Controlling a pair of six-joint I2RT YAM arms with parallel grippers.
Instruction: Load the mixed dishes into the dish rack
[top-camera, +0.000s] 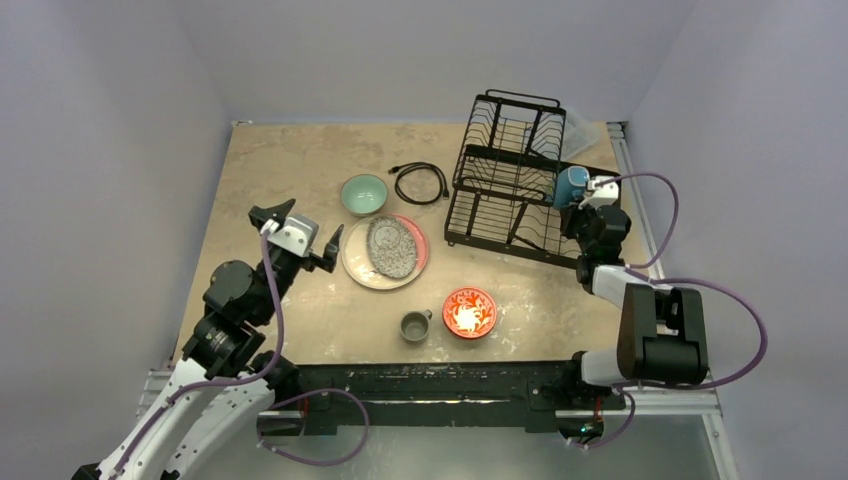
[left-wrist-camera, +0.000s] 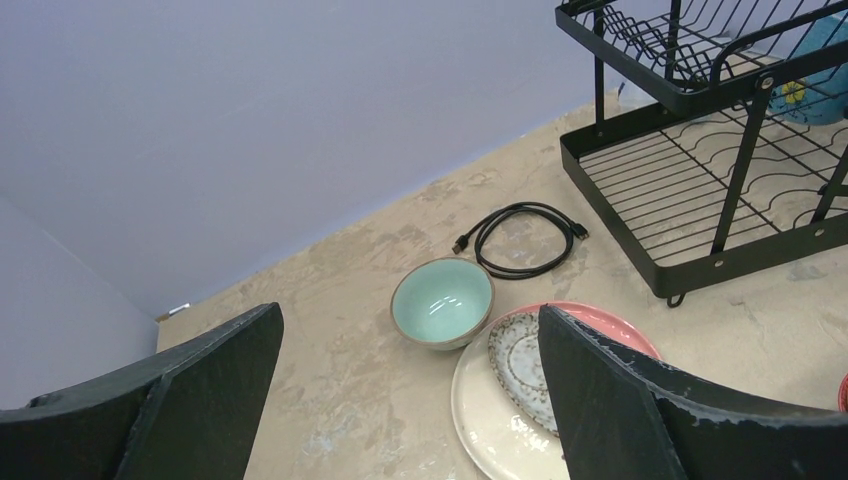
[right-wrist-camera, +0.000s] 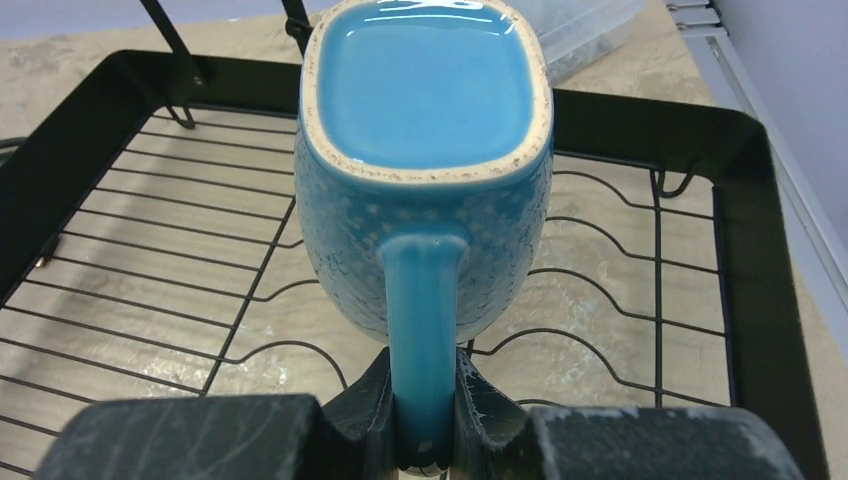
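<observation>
My right gripper (right-wrist-camera: 425, 405) is shut on the handle of the blue cup (right-wrist-camera: 425, 150), holding it above the lower wire tier of the black dish rack (right-wrist-camera: 120, 230), at the rack's right side (top-camera: 505, 180). The cup (top-camera: 571, 185) shows there in the top view too. My left gripper (left-wrist-camera: 410, 400) hangs wide open and empty above the table, left of the cream-and-pink plate (top-camera: 360, 262) that carries the grey speckled oval dish (top-camera: 391, 247). The teal bowl (top-camera: 363, 194) sits behind the plate. A red-orange patterned bowl (top-camera: 469, 312) and a small grey mug (top-camera: 414, 326) stand near the front.
A black coiled cable (top-camera: 420, 182) lies between the teal bowl and the rack. A clear plastic item (right-wrist-camera: 590, 30) rests behind the rack at the back right. A metal rail (top-camera: 635, 190) borders the table's right edge.
</observation>
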